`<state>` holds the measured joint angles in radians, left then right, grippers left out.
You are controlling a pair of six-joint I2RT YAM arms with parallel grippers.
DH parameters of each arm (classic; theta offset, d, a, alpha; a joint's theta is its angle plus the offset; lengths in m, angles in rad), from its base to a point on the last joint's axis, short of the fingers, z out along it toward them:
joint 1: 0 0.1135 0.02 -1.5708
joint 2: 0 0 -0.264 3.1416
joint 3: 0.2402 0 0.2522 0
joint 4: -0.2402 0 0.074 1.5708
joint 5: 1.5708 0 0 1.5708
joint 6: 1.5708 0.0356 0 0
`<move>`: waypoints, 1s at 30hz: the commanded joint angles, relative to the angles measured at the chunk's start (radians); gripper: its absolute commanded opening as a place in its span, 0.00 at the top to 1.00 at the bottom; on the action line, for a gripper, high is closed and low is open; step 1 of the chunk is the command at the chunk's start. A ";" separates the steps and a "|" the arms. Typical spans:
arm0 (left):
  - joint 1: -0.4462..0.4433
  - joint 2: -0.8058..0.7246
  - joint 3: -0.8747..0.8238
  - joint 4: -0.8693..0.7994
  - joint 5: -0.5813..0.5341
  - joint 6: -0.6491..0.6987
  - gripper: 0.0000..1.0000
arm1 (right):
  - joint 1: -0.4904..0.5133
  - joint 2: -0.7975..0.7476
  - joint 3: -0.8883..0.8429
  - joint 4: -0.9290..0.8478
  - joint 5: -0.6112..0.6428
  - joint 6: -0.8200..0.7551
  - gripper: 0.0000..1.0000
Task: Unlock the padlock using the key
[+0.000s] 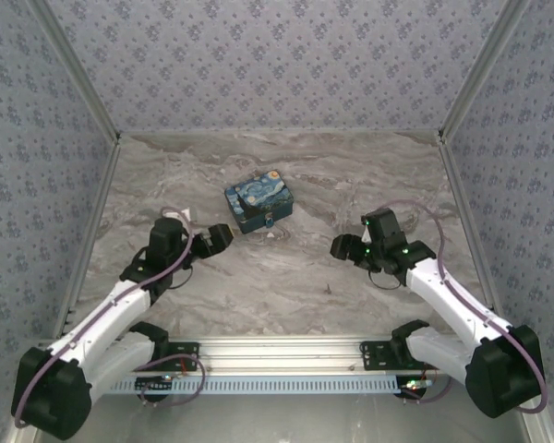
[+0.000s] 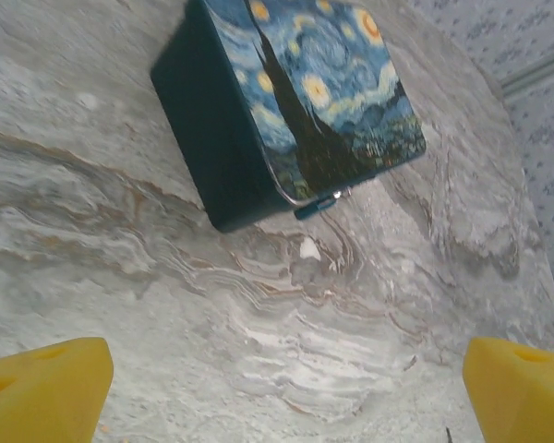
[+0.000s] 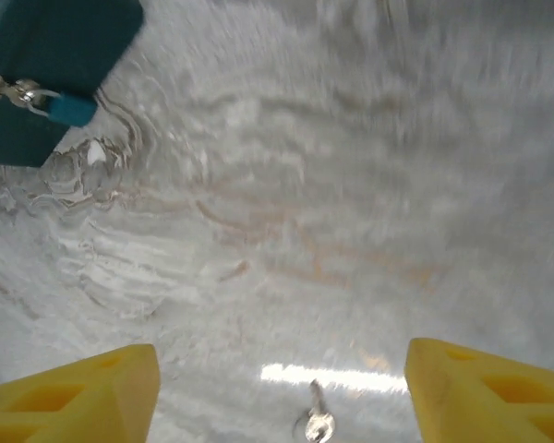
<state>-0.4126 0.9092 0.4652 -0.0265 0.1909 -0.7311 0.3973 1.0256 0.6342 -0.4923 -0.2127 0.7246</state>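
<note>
left wrist: padlock (image 2: pixel 316 205) on starry box (image 2: pixel 305 92)

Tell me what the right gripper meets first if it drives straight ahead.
Probably the grey marbled tabletop, right by the small silvery metal key lying between its yellow fingers; depth is unclear.

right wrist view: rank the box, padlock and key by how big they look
1. box: largest, even though the frame edge cuts it off.
2. padlock and key: they look about alike. The key lies nearer the camera, so I won't rank these two.
</note>
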 commanded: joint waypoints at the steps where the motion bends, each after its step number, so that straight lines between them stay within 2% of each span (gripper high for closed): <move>1: -0.042 0.048 0.024 0.088 -0.044 -0.042 0.03 | 0.022 -0.027 -0.059 -0.048 -0.067 0.312 0.31; 9: -0.104 0.149 0.077 0.120 -0.063 -0.035 0.02 | 0.148 -0.127 -0.174 0.008 0.075 0.861 0.37; 13: -0.115 0.176 0.088 0.135 -0.065 -0.035 0.02 | 0.220 -0.141 -0.206 0.016 0.136 1.068 0.49; 17: -0.116 0.193 0.104 0.133 -0.062 -0.025 0.01 | 0.289 -0.126 -0.225 0.013 0.171 1.242 0.54; 21: -0.118 0.201 0.116 0.128 -0.067 -0.019 0.01 | 0.340 -0.101 -0.254 0.090 0.212 1.337 0.56; 30: -0.118 0.214 0.133 0.117 -0.070 -0.022 0.00 | 0.372 -0.055 -0.274 0.150 0.242 1.407 0.62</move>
<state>-0.5240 1.1213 0.5625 0.0795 0.1337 -0.7605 0.7586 0.9646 0.3725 -0.3584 -0.0200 2.0434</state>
